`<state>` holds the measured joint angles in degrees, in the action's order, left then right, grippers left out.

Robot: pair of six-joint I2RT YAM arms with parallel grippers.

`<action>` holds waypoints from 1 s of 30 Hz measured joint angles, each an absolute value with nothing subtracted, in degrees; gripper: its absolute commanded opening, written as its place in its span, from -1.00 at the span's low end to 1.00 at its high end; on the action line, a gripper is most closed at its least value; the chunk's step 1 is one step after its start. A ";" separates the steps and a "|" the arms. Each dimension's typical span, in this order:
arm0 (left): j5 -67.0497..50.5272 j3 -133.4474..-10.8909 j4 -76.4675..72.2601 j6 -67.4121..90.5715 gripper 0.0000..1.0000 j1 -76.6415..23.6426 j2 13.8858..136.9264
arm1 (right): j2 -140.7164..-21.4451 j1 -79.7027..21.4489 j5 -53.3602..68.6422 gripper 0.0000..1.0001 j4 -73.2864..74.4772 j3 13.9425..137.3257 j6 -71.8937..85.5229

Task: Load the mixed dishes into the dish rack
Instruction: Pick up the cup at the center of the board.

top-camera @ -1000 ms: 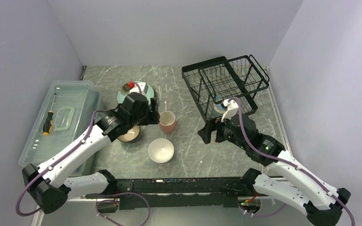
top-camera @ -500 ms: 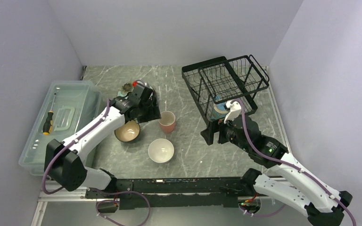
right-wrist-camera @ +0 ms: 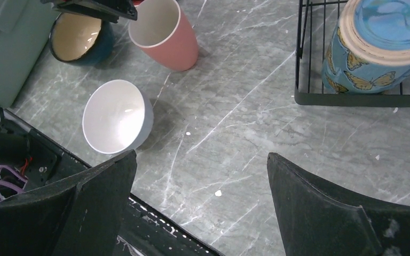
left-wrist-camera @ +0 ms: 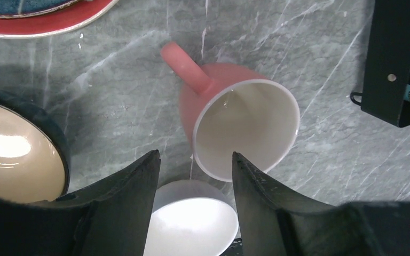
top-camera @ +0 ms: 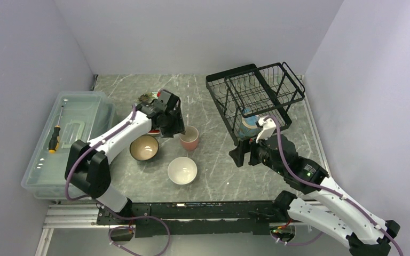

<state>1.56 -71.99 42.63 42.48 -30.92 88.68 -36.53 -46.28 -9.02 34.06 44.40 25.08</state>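
A pink mug [top-camera: 189,137] stands upright mid-table, its handle toward the plates. My left gripper [top-camera: 174,126] hovers over it, open. In the left wrist view the mug [left-wrist-camera: 240,128] has its rim just beyond the fingertips, with nothing between the left gripper's [left-wrist-camera: 195,160] jaws. A brown bowl [top-camera: 143,148] and a white bowl [top-camera: 182,170] sit nearby. The plates [left-wrist-camera: 42,21] show a red rim; the left arm mostly hides them from above. A blue mug [right-wrist-camera: 379,45] stands in the near corner of the black dish rack [top-camera: 256,93]. My right gripper [right-wrist-camera: 200,160] is open over bare table in front of the rack.
A clear plastic box [top-camera: 66,138] with a screwdriver [top-camera: 53,140] lies along the left wall. The rack's near frame [right-wrist-camera: 304,80] stands just behind the right gripper. Grey walls close in the table on three sides.
My left arm swung from over the plates and brown bowl toward the pink mug, and its jaws narrowed. The right arm drew back a little from the rack.
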 measured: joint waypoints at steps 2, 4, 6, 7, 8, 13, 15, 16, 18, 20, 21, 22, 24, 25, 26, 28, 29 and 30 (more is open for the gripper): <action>1.37 -72.03 42.68 42.30 0.14 -30.92 89.69 | -36.36 -46.28 -9.13 0.90 34.28 44.40 25.08; 1.30 -72.03 42.70 42.15 0.13 -30.92 90.37 | -35.94 -46.28 -9.30 0.90 34.52 44.40 25.08; 1.28 -72.03 42.70 42.02 0.10 -30.92 90.74 | -35.29 -46.28 -9.65 0.90 34.70 44.38 25.08; 1.21 -72.03 42.70 42.00 0.08 -30.92 90.94 | -35.00 -46.28 -9.87 0.89 34.68 44.34 25.08; 1.04 -72.14 42.74 41.76 0.06 -30.92 91.26 | -34.79 -46.28 -9.98 0.90 34.70 44.29 25.08; -0.19 -72.73 42.57 41.21 -0.03 -30.92 93.58 | -34.50 -46.28 -10.00 0.90 34.72 44.29 25.08; -0.34 -72.75 42.59 41.17 -0.08 -30.92 94.24 | -34.50 -46.28 -10.00 0.90 34.72 44.27 25.08; -0.43 -72.82 42.59 41.15 -0.11 -30.92 94.56 | -34.50 -46.28 -10.00 0.90 34.72 44.27 25.08; -0.69 -73.17 42.70 41.01 -0.17 -30.89 95.18 | -34.48 -46.28 -9.98 0.90 34.72 44.27 25.08; -1.10 -73.63 42.68 40.88 -0.23 -30.89 95.66 | -34.50 -46.28 -10.00 0.90 34.72 44.27 25.08; -1.37 -73.80 42.68 40.73 -0.26 -30.87 95.88 | -34.50 -46.28 -10.00 0.90 34.72 44.25 25.08; -1.58 -74.00 42.68 40.60 -0.29 -30.87 96.05 | -34.48 -46.28 -10.00 0.90 34.72 44.21 25.08; -1.78 -74.22 42.65 40.18 -0.33 -30.87 96.31 | -34.48 -46.28 -10.00 0.90 34.72 44.05 25.10; -1.76 -74.26 42.72 40.01 -0.35 -30.87 96.42 | -34.48 -46.28 -10.00 0.90 34.74 43.94 25.08; -1.78 -74.28 42.74 39.79 -0.37 -30.81 96.47 | -34.48 -46.28 -10.00 0.90 34.76 43.81 25.08; -1.80 -74.28 42.81 39.62 -0.42 -30.74 96.49 | -34.48 -46.28 -10.00 0.90 34.89 43.66 25.08; -1.83 -74.28 42.83 39.57 -0.45 -30.72 96.49 | -34.48 -46.28 -10.00 0.90 34.96 43.64 25.08; -1.85 -74.28 42.83 39.53 -0.48 -30.70 96.49 | -34.48 -46.28 -10.00 0.90 35.07 43.64 25.08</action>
<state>-1.85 -74.28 42.83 39.53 -30.70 96.49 -34.48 -46.28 -10.00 35.07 43.64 25.08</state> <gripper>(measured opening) 0.298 0.950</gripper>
